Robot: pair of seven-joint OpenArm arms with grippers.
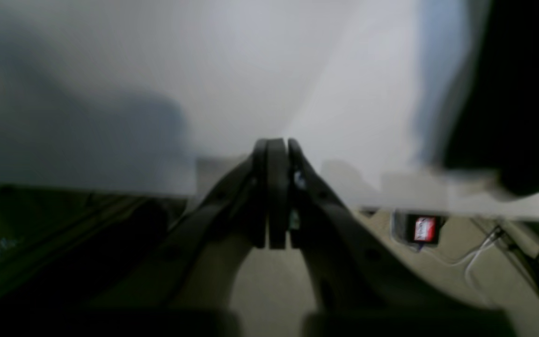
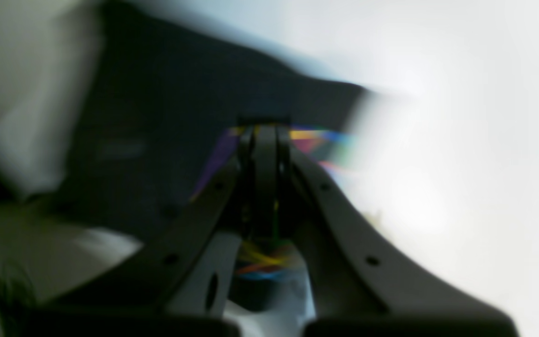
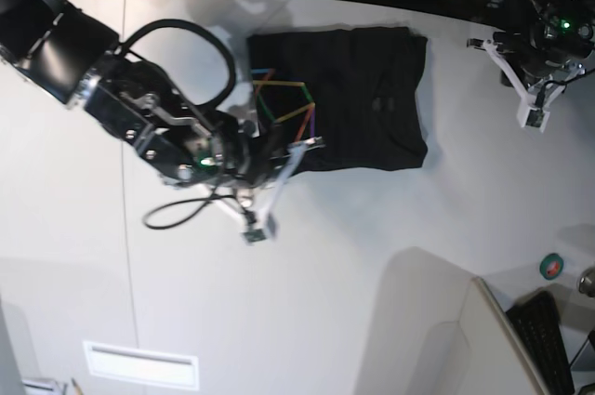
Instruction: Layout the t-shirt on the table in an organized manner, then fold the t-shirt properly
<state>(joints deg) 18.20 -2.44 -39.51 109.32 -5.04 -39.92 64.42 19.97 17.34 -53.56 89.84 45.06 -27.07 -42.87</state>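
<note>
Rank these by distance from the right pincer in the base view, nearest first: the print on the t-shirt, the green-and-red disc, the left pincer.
1. Print, on the t-shirt, beside the right pincer.
2. Left pincer, far right, over the table.
3. Disc, lower right edge.

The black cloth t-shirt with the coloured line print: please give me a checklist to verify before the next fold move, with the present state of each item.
1. Black cloth t-shirt lies wholly on the white smooth table: ok.
2. T-shirt already partly folded into a compact block, coloured line print showing at its edge nearest the right arm: ok.
3. Right claw at the printed edge of the t-shirt: ok.
4. Right claw shut; whether it pinches the cloth: cannot tell, the wrist view is blurred.
5. Left claw shut and holding nothing: ok.
6. Left claw away from the t-shirt, at the table edge: ok.
</note>
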